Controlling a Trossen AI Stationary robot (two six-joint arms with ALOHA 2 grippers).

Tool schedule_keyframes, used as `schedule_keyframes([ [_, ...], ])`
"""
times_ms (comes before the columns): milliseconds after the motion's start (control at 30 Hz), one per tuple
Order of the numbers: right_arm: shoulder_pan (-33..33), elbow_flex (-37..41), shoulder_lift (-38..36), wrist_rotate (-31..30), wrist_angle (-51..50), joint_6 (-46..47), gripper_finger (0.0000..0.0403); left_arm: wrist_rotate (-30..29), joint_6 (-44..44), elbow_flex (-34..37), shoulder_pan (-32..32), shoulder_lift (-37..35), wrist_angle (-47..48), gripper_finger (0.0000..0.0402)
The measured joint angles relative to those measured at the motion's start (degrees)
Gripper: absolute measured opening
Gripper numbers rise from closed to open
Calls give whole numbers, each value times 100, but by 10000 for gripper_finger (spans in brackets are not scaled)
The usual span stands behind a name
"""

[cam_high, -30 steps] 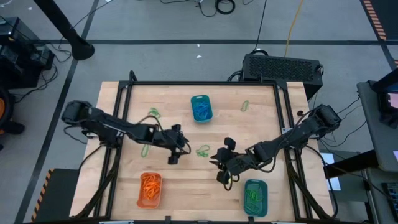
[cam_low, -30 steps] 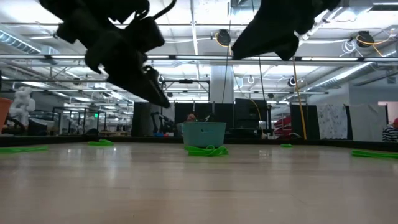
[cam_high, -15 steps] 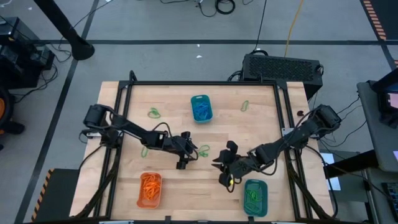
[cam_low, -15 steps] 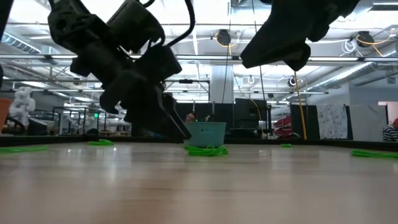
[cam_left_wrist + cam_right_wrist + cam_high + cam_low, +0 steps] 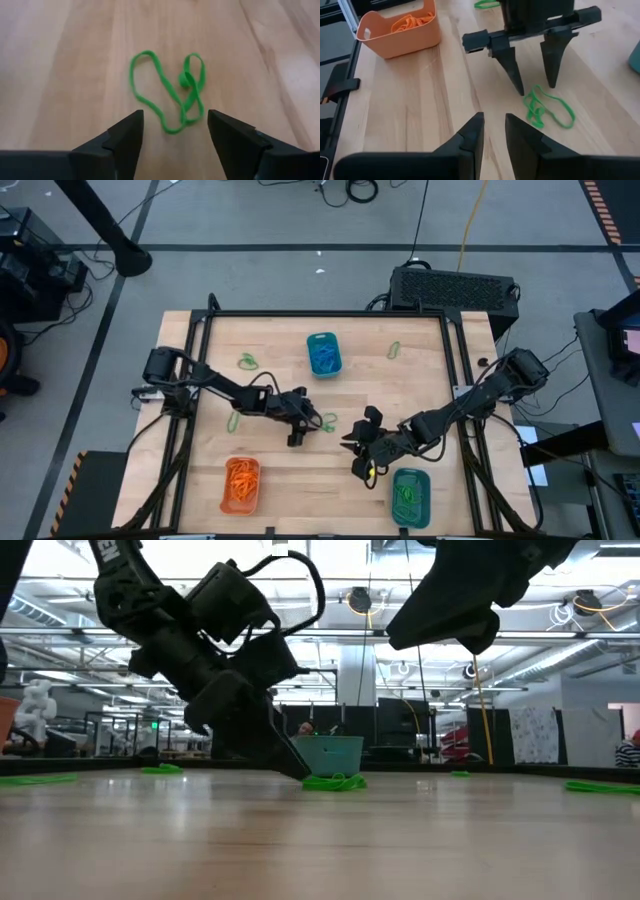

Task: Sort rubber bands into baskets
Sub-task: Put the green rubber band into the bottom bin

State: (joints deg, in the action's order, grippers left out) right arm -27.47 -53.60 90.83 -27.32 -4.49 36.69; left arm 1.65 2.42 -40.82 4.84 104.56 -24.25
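Left to right, high view: orange rounded plastic basket w/ orange bands inside, near the table's front-left edge; left gripper, dark two-finger claw, jaws spread wide, poised over a tangled green rubber band at mid-table; teal-blue plastic basket holding blue bands, toward the far edge; right gripper, fingers apart w/ only a narrow gap and holding nothing, waiting just beside the second teal-blue basket, which holds green bands, at front right. Other loose green bands lie well apart, e.g. one at far left and one at far right. Left wrist view: the green band lies flat on the wooden tabletop, just ahead of and between the two fingertips, not yet touched. Step in hand, as judged: approach and pinch of this band. To do it well: lower until tips nearly graze the wood, centre on the knotted, doubled strands where the material is thickest, close fully, lift straight. Risks: thin loop slipping under the tips; a trailing strand snagging.
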Motion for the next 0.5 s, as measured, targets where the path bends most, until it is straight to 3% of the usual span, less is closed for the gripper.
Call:
schedule_keyframes([
  [267,-2,0,0,25,-11,18,70,85,-20,-4,-7,209,-138,201],
  [500,-2,0,0,29,-33,17,70,111,11,-4,-7,209,-125,135],
])
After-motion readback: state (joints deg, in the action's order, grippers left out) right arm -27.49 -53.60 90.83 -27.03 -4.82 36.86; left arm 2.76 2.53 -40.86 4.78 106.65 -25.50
